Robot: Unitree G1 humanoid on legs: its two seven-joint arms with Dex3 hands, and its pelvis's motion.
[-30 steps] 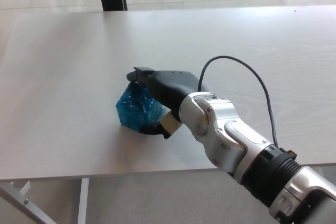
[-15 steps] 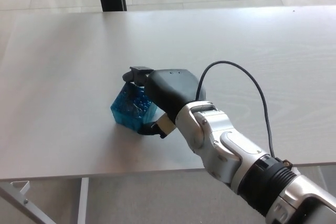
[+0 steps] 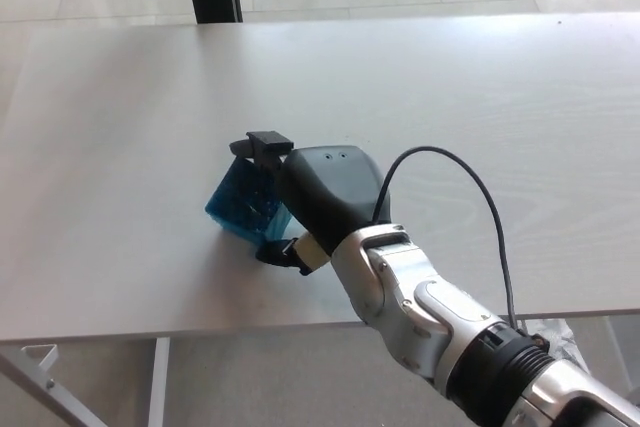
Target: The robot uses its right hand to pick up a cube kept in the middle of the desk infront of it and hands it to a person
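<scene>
Tilted further and shifted left, the blue cube (image 3: 241,205) sits clamped in the right hand (image 3: 315,192) above the desk (image 3: 120,107).

We saw a pale grey surface (image 3: 480,87) with faint wood grain that filled most of the head view. A translucent blue cube (image 3: 240,205) sat on it toward seven o'clock of its middle, well back from the front edge, and looked tilted, though we could not be sure.
</scene>
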